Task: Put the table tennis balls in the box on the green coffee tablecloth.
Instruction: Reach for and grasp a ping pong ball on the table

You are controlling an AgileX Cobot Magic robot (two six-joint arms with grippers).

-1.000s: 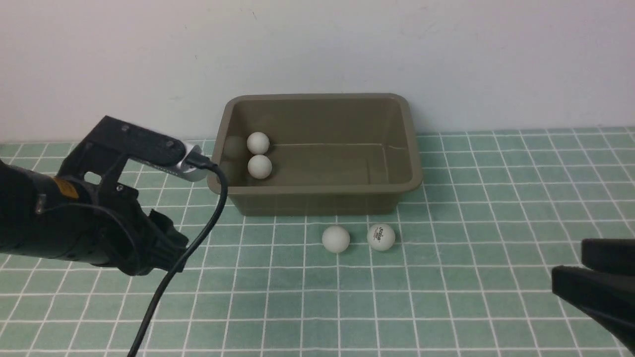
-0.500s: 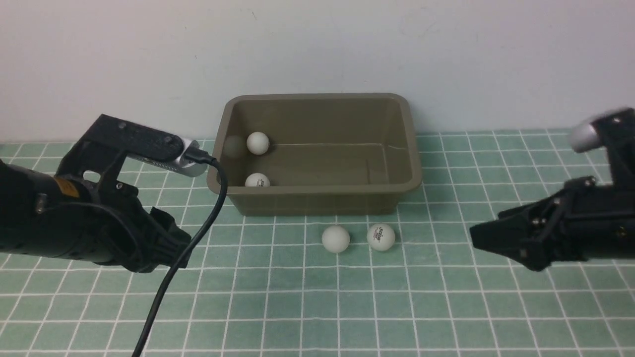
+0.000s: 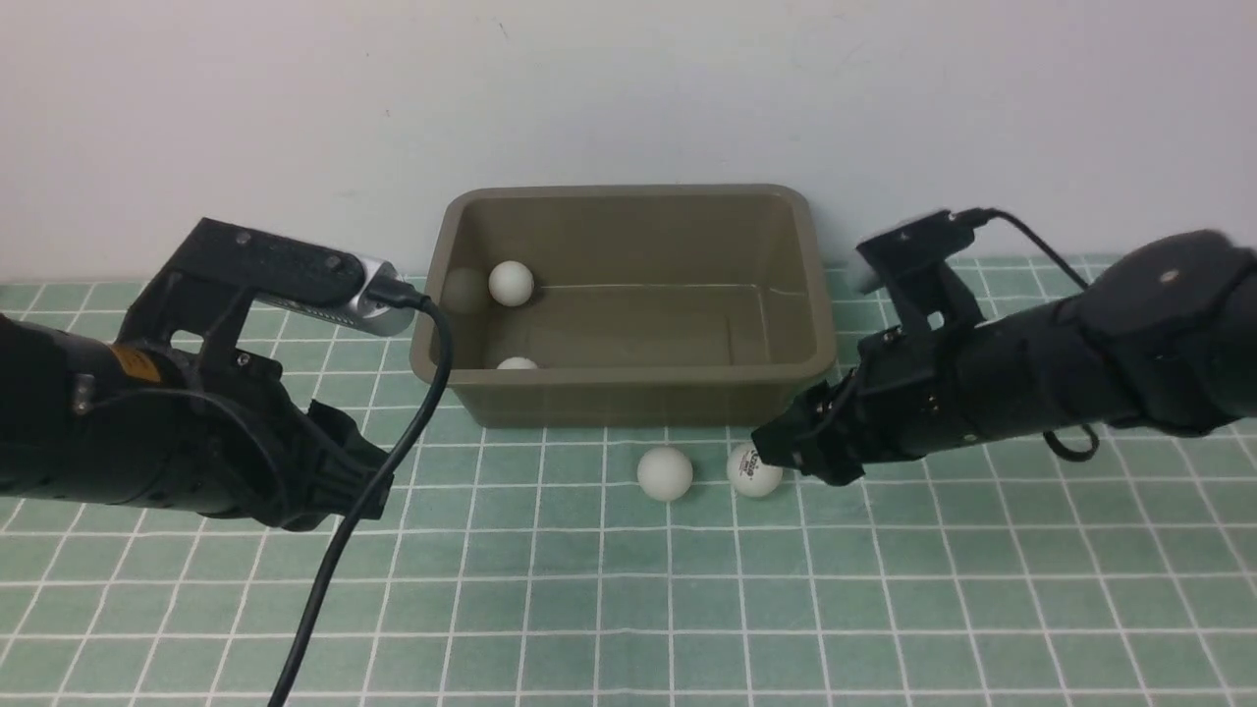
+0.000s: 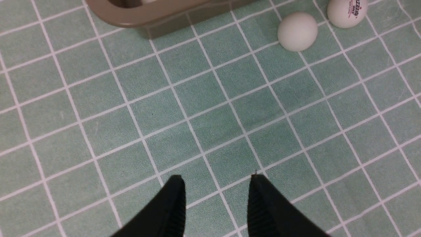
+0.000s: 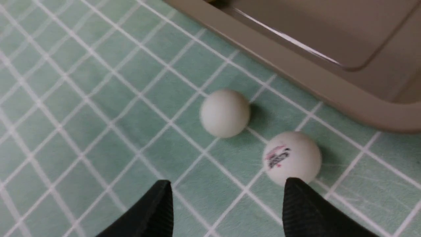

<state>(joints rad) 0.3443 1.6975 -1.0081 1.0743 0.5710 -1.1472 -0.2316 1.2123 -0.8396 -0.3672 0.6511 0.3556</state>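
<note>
Right tool (image 5: 227,191), jaws spread and empty, has swung in from the frame's right edge onto the logo ball (image 3: 754,468) at lower centre, so expect a grasp; your left tool (image 4: 215,179) gapes idle. Beyond, two balls (image 3: 511,283) sit in the box (image 3: 628,393).

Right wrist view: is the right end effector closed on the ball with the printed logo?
No, the right end effector stands open, and the logo ball lies on the tablecloth beside one fingertip.
</note>
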